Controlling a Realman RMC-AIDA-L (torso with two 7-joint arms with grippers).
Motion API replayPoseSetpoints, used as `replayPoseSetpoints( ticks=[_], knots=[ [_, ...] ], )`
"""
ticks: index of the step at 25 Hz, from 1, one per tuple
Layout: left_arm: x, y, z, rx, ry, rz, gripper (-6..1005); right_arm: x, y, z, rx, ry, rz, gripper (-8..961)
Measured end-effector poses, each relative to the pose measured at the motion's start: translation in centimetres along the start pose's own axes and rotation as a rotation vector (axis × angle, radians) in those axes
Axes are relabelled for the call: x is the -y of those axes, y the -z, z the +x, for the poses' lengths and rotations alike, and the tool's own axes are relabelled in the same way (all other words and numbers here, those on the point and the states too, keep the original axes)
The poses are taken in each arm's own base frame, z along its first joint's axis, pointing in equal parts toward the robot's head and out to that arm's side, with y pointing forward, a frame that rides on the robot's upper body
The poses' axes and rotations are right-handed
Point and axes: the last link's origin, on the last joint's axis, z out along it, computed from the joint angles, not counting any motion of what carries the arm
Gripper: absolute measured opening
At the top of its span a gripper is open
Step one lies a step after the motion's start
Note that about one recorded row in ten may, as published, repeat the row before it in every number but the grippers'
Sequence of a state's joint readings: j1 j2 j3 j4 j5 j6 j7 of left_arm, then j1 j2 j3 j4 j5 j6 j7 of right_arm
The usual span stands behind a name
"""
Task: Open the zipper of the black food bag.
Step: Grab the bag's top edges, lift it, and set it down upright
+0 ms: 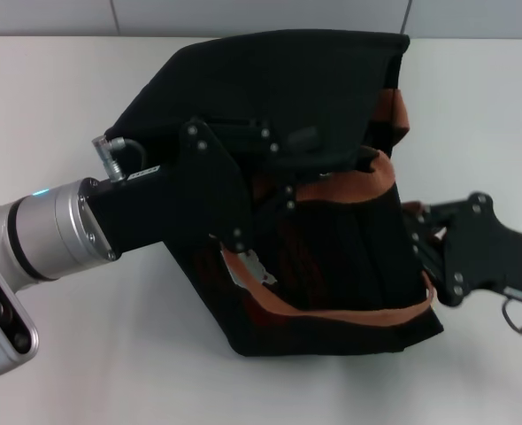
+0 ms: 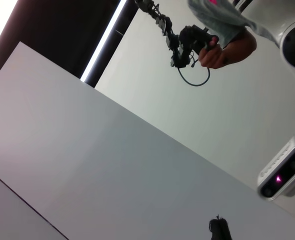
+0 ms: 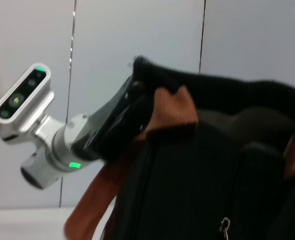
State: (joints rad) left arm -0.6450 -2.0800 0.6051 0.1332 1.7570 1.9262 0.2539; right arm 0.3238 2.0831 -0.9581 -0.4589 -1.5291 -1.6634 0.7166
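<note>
The black food bag (image 1: 332, 221) lay mid-worktop (image 1: 66, 88), apparently part-opened. The left tool (image 1: 243, 257), at nine o'clock, pinched the bag's black fabric edge (image 1: 250, 270); the right tool's (image 1: 420, 235) state was unclear, at three o'clock.

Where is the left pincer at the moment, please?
In the head view the left pincer is over the middle of the black food bag, beside its orange-brown strap.
</note>
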Motion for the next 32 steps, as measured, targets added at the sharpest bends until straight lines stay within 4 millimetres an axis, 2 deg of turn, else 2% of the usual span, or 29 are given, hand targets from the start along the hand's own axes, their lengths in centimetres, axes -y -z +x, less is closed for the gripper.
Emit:
replayPoseSetpoints(
  ticks=[7,12,22,26,30,31,32],
  knots=[
    [0.1,-0.1,-0.1,0.007,0.002,0.005,175,-1.5,2.1,1.9,-0.1,-0.065,0.02,2],
    [0.0,-0.1,-0.2,0.016,0.01,0.02,174,-1.8,3.3,2.8,-0.144,-0.092,0.067,5],
    [-0.1,-0.1,-0.4,0.036,0.038,0.046,175,-1.8,3.7,2.9,-0.152,-0.117,0.079,12],
    [-0.2,-0.1,-0.4,0.045,0.052,0.068,176,-1.6,4.1,2.5,-0.12,-0.121,0.11,15],
    [-0.3,-0.1,-0.4,0.051,0.067,0.095,177,-1.1,5.6,1.5,-0.039,-0.123,0.197,18],
    [-1.3,-0.5,-0.6,0.128,0.191,0.267,177,-0.9,6.5,0.8,0.025,-0.124,0.249,18],
    [-1.6,-0.5,-0.7,0.152,0.221,0.306,177,-0.9,7.3,0.0,0.095,-0.121,0.294,19]
  ],
)
